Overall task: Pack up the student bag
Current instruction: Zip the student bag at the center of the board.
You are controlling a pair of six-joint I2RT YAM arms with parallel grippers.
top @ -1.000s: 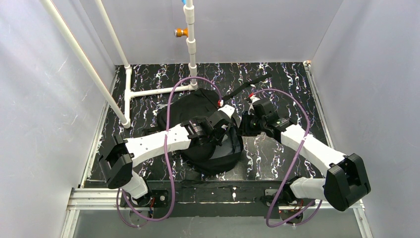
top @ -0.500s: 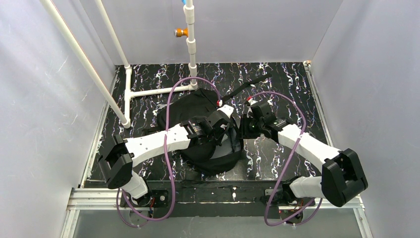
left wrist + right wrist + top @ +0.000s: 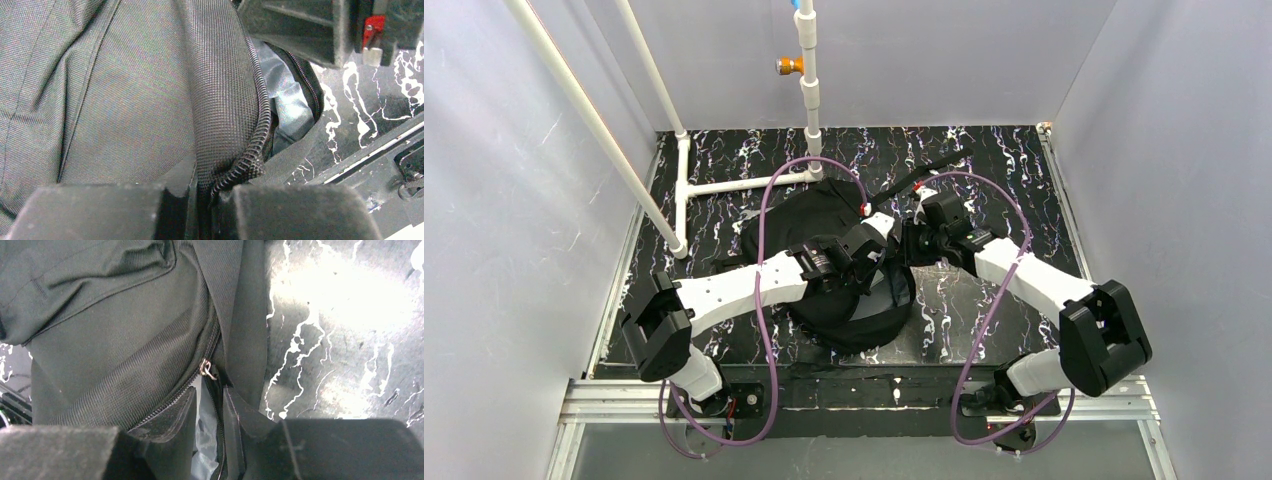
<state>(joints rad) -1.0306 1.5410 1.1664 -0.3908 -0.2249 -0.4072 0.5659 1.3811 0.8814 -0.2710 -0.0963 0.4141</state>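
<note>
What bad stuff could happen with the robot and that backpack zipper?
The left gripper pinches the zipper edge of the student bag; if it slips, the opening may flop shut. The right gripper sits open just short of the zipper pull, so it might close on the gray lining instead.

Soft, even light from above fills your overhead view: the pale lilac walls [image 3: 514,200] carry no hard shadows, while the large black soft fabric backpack [image 3: 824,215] swallows nearly all detail. The glossy black white-veined tabletop [image 3: 994,160] shows only a faint sheen there. From your right wrist, that tabletop burns out to white glare at upper right, and the fabric looks greenish and grainy. From your left wrist, the weave and black zipper coil [image 3: 260,125] are crisp mid-frame. The left gripper's dark fingers [image 3: 100,212] along the bottom edge are out of focus, and the right gripper's fingers [image 3: 55,455] blur likewise.
</note>
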